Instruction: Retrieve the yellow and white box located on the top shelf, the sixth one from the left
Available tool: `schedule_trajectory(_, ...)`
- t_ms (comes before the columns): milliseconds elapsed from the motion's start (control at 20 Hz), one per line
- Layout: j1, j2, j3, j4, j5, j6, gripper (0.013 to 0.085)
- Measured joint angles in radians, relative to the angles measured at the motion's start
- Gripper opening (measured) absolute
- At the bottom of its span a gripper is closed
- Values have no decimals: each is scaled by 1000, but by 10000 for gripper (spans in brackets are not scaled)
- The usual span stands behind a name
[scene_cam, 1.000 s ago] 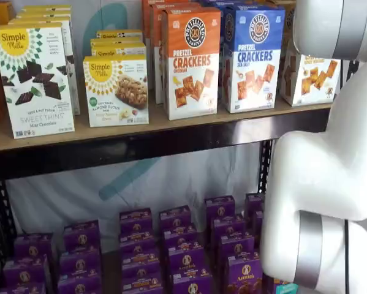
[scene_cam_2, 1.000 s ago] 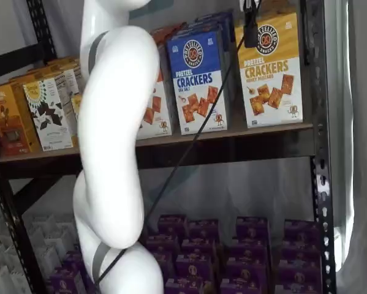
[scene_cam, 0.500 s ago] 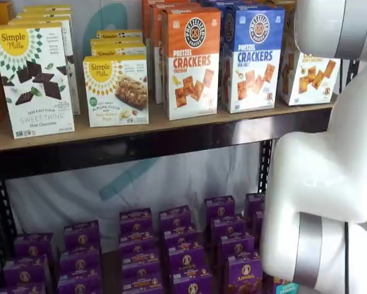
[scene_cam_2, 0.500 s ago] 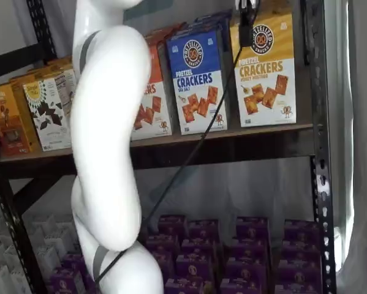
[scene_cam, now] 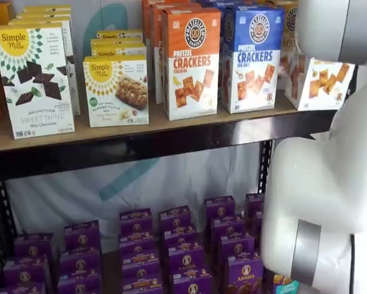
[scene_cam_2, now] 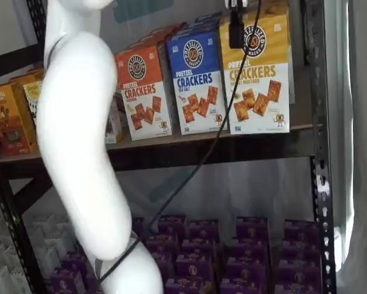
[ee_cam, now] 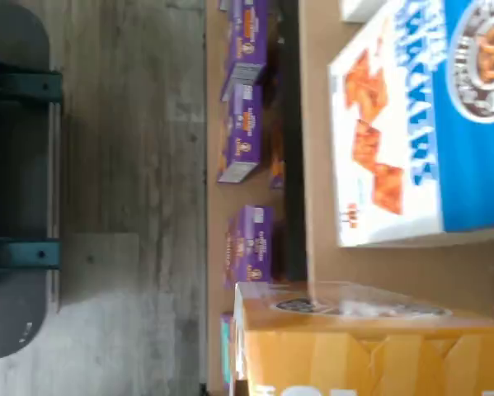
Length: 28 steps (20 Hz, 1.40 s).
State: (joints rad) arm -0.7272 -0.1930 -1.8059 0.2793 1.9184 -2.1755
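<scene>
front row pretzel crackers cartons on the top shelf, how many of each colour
orange carton: 1
blue carton: 1
yellow and white box: 1
total: 3

A blue "Pretzel Crackers Sea Salt" carton (scene_cam: 252,58) stands upright just left of the tool as seen in a shelf view, with an orange cheddar carton (scene_cam: 191,63) a small gap beyond its far side. Further from the tool sit white Simple Mills boxes (scene_cam: 116,90) (one low and squat, a taller mint chocolate box (scene_cam: 34,79) beyond it). Well below the tool, purple boxes (scene_cam: 183,254) stand in rows on the lower level.
</scene>
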Motion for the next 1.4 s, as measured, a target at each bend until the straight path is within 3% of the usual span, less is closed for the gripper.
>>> schedule_trajectory(250,-21,-112,122,-34,5,-38,570)
schedule_trajectory(450,-5,-192,220,-71,-4,-42,570)
schedule_trajectory(900,61,-330,406,-110,-23,3,570)
schedule_trajectory(1400,110,-397,500,-124,-34,45,570)
